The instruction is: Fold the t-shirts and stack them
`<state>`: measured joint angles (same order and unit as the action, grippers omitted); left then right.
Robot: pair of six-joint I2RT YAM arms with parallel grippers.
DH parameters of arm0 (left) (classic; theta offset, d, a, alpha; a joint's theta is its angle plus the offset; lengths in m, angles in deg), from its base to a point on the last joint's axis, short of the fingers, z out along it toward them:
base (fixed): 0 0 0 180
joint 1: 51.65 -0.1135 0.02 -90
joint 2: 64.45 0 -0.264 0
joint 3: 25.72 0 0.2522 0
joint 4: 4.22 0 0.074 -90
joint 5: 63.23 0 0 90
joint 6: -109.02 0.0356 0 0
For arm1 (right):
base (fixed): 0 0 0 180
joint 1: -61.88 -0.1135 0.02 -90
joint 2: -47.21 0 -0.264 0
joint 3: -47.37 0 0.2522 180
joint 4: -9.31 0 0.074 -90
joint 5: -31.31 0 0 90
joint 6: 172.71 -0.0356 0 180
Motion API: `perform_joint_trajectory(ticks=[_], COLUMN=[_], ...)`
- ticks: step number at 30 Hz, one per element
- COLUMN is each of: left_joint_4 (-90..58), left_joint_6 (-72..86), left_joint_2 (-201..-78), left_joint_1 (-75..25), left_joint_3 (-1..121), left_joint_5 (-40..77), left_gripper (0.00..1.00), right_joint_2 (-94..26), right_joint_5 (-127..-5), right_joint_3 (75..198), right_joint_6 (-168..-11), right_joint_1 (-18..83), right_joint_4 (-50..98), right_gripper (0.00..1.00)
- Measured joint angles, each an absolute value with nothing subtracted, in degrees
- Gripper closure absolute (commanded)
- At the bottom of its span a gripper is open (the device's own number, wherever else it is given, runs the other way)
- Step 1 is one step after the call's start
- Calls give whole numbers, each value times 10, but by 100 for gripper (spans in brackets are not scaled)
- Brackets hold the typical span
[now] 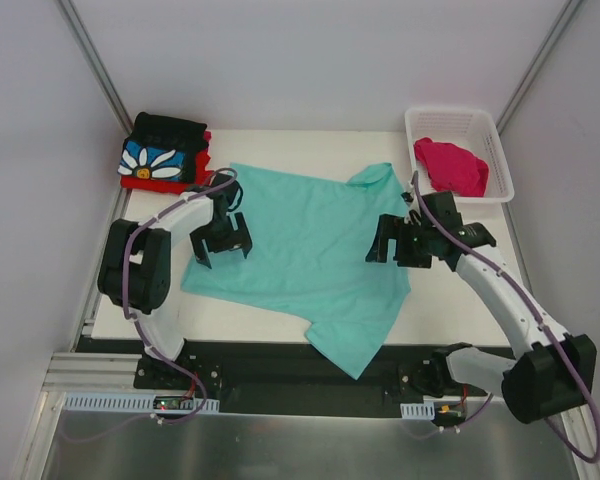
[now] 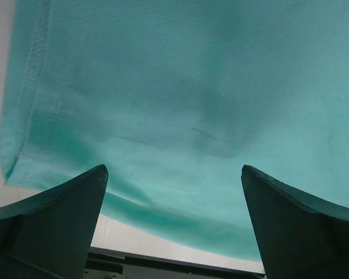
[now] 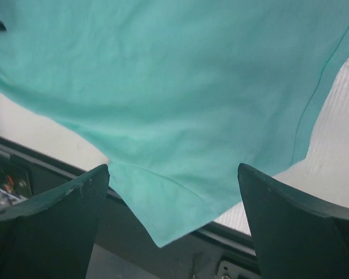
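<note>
We see the mint-teal shirt [image 1: 300, 250] spread out flat on the white table [image 1: 460, 310]. One corner hangs over the near edge. The left gripper [image 1: 223, 250] is above its left side and the right gripper [image 1: 395, 250] is above its right side. Both have fingers wide apart and hold nothing. The black daisy shirt [image 1: 162, 150] sits folded on the red shirt [image 1: 138, 183] in the far left corner. The pink shirt [image 1: 450, 165] lies in the basket [image 1: 460, 118].

t-shirts: four — mint [image 1: 300, 235], pink [image 1: 452, 165], black daisy [image 1: 162, 150], red [image 1: 145, 184]
basket [image 1: 456, 112]: one
claws: two — left claw [image 1: 223, 252], right claw [image 1: 392, 255]
</note>
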<state>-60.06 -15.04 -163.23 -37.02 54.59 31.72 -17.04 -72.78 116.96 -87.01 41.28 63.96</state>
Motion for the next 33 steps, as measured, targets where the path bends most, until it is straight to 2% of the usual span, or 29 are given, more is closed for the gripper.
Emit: perform_joint_trajectory(ticks=[6, 15, 25, 33], left_joint_4=[-593, -590, -614, -591], left_joint_6=[-142, -131, -129, -110], left_joint_2=[-1650, -1547, -1440, -1505], left_joint_1=[-356, -356, -356, -356], left_joint_3=[554, 478, 431, 475], left_joint_5=[302, 299, 308, 330], left_gripper=[1, 1, 1, 1], right_joint_2=[-295, -486, -520, -540], right_joint_5=[-787, -831, -840, -846], right_joint_3=[1155, 1243, 1366, 1434], right_joint_6=[-889, -883, -863, -855], right_joint_1=[493, 506, 517, 533], right_joint_4=[560, 553, 563, 574], right_gripper=[4, 4, 4, 4])
